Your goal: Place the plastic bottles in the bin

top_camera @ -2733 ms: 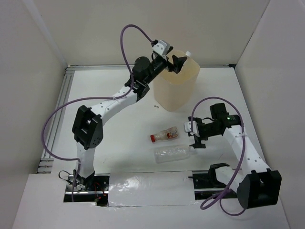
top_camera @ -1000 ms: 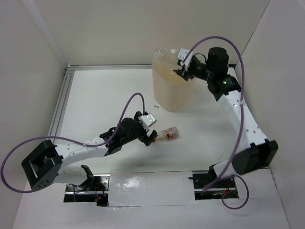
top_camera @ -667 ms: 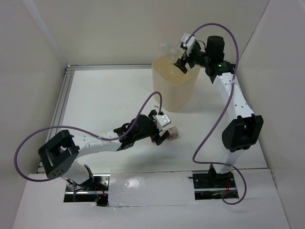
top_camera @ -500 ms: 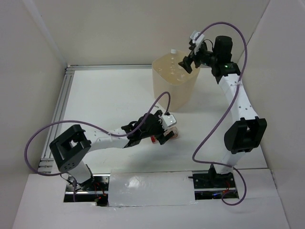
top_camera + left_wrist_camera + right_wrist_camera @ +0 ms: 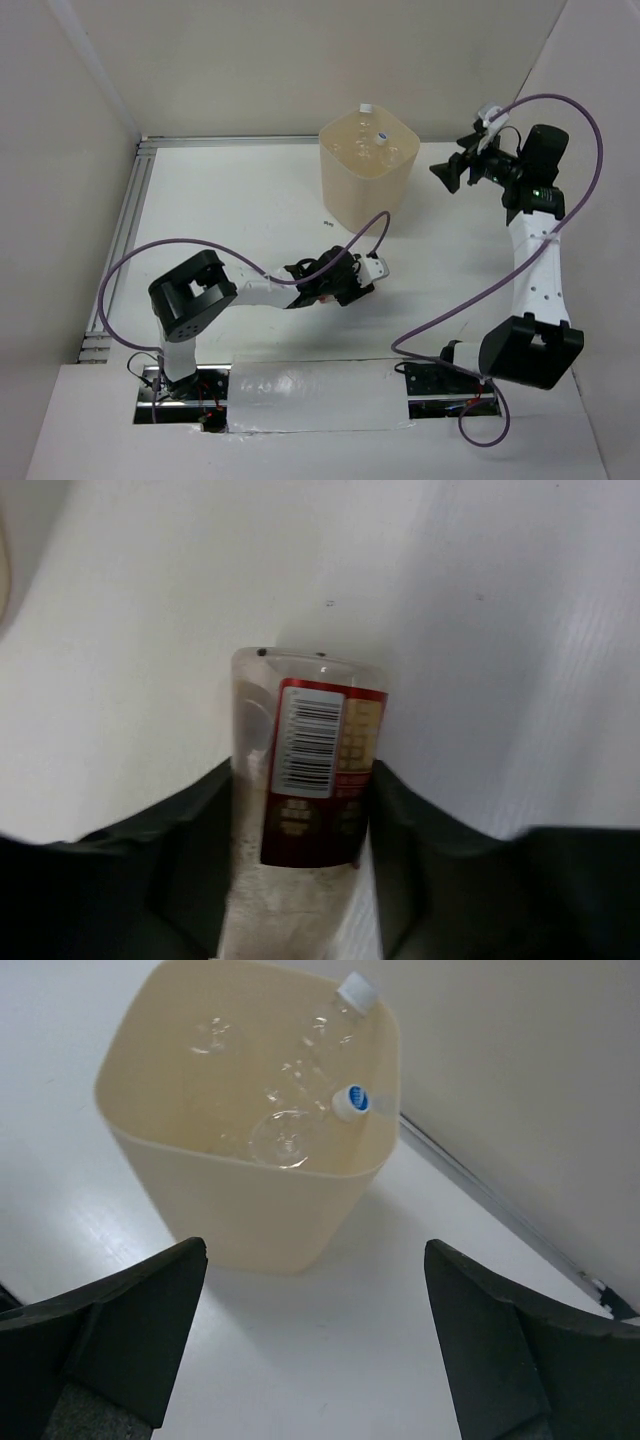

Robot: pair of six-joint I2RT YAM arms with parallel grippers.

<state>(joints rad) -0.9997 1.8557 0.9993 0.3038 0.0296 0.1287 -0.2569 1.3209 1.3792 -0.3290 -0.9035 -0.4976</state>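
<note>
Our spread right gripper (image 5: 445,173) has left the beige translucent bin (image 5: 360,205); left gripper (image 5: 302,772) pinches the red-labelled clear bottle (image 5: 312,730) mid-body, likely light, slick.

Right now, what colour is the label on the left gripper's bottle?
The bottle's label is red with a white barcode patch; best in left wrist view.

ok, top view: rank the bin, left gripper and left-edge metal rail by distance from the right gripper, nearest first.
From the right gripper:
1. bin, just beside it at the table's far side.
2. left gripper, mid-table toward the near edge, closed on the red-label bottle.
3. metal rail, along the table's left edge, clearly farthest.
</note>
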